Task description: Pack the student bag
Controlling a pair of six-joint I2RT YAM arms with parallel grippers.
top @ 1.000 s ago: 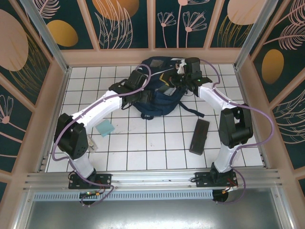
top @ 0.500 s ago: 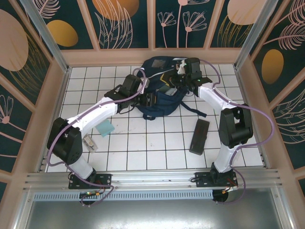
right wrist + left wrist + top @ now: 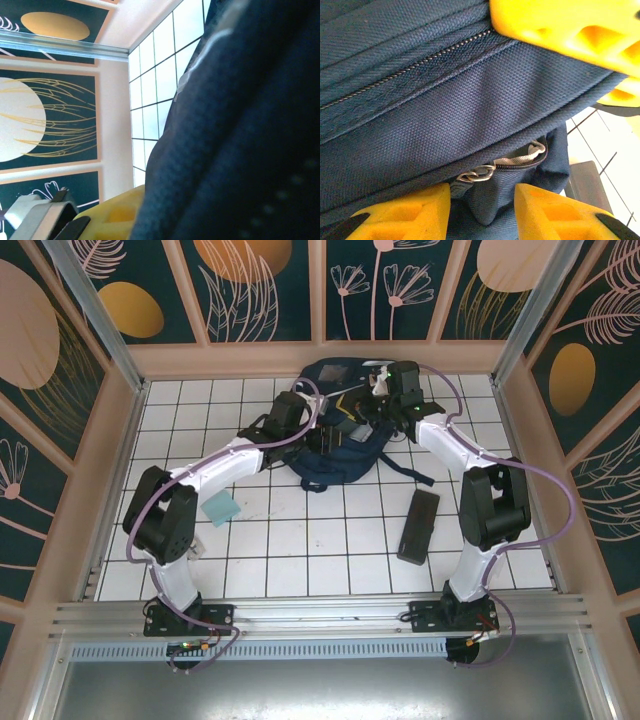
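Observation:
The student bag (image 3: 335, 435), navy blue with pale patches, lies on the white tiles at the back centre. My left gripper (image 3: 312, 445) is at its left side. In the left wrist view its yellow fingers (image 3: 405, 215) stand apart, open, with a fold of the bag's cloth and a metal zipper pull (image 3: 477, 174) between them. More yellow finger foam (image 3: 570, 25) lies on the bag at the upper right of that view. My right gripper (image 3: 383, 405) is shut on the bag's upper edge. Blue cloth (image 3: 240, 140) hides most of its jaws beside one yellow finger (image 3: 112, 217).
A long black case (image 3: 418, 525) lies on the tiles right of centre. A light-blue pad (image 3: 218, 508) lies on the left by the left arm. A dark strap (image 3: 405, 472) trails from the bag. Tall walls (image 3: 320, 358) enclose the floor.
The left gripper's jaws have narrowed around the fold of cloth, and the left wrist has shifted slightly at the bag's side. The right arm has not moved.

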